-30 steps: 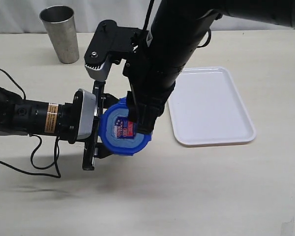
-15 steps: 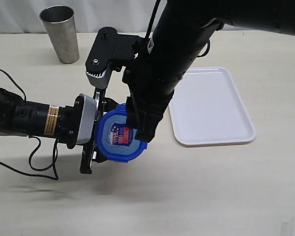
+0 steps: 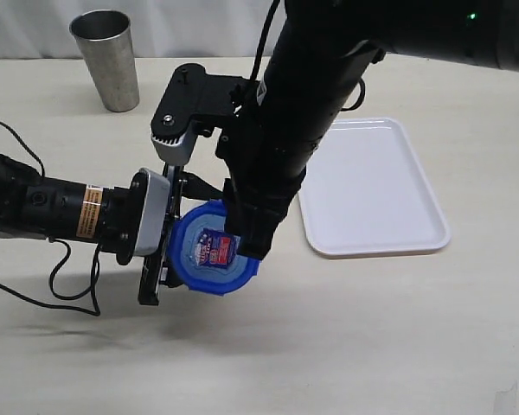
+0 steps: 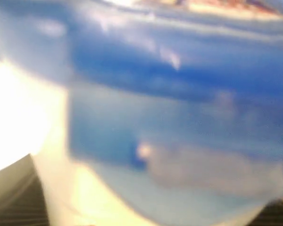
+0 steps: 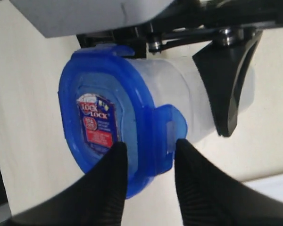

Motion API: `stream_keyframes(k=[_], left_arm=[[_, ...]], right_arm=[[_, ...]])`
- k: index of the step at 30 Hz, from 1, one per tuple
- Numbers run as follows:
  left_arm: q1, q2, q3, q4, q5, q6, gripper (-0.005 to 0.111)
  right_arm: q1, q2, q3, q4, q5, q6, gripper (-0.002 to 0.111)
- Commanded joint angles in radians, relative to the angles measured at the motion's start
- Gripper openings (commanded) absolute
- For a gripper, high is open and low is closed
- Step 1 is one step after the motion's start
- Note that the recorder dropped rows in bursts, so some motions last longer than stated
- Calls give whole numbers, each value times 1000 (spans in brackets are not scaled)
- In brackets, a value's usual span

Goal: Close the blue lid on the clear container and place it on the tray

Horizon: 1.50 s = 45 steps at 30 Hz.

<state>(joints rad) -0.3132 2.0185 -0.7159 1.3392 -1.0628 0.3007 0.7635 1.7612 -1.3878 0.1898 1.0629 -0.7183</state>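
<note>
Gripping the clear container point(image 5: 191, 92) on its side above the table point(image 3: 346, 346), the left gripper point(image 3: 173, 235) reaches in from the left of the exterior view, its fingers clamped on the container's wall. The blue lid point(image 3: 203, 251) sits on the container's mouth, sticker face turned up toward the camera, and hides most of the body behind it. The right gripper point(image 3: 249, 245) comes down from above onto the lid's right-hand edge. The white tray point(image 3: 372, 186) lies just beside this group on the right, with nothing on it, and a grey metal cup point(image 3: 108, 60) stands well apart at the back left.

The left wrist view is a close blur of blue and whitish plastic; nothing finer can be told from it.

In the right wrist view the lid is seated on the container, but one snap flap point(image 5: 172, 127) juts outward from the rim, not folded down. The right gripper's two fingers point(image 5: 104, 188) stand either side of that rim and flap, right against them; whether they already pinch I cannot tell. One dark finger of the left gripper presses the container's side.

My reading is that the closing step is in hand, with the flaps being latched. The next move likely calls for squeezing this flap flat against the wall, checking the others, then turning the container upright for the tray.
</note>
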Motion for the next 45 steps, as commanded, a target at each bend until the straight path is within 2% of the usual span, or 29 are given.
stream_keyframes(k=[1,10,15,25,28,30,32,36,40,45], left_arm=[[0,-12,-7,-67,-102,-71,0],[0,-12,-7,-83,-102,-114,0],[0,-12,-7,-150,-94,-228,0],[0,-12,-7,-254,-70,-426,0],[0,-12,-7,-262,-44,-444,0],[0,-12,-7,-268,-44,-444,0],[0,-12,-7,-279,-42,-444,0],[0,-12,-7,-279,-42,-444,0],[0,-12,-7,-279,-42,-444,0],[0,-12,-7,-285,-42,-444,0]], right_arm=[[7,18,28,-4,10,-3,31],[7,-68,26,-96,-105,71,31],[5,-167,26,-135,-181,131,32],[5,-349,41,-127,-217,230,30],[5,-454,131,-127,-345,244,19],[5,-534,218,-127,-487,262,5],[5,-657,364,-127,-715,301,5],[5,-841,590,-124,-964,349,5],[5,-988,720,-124,-973,436,5],[5,-1115,778,-124,-957,454,5]])
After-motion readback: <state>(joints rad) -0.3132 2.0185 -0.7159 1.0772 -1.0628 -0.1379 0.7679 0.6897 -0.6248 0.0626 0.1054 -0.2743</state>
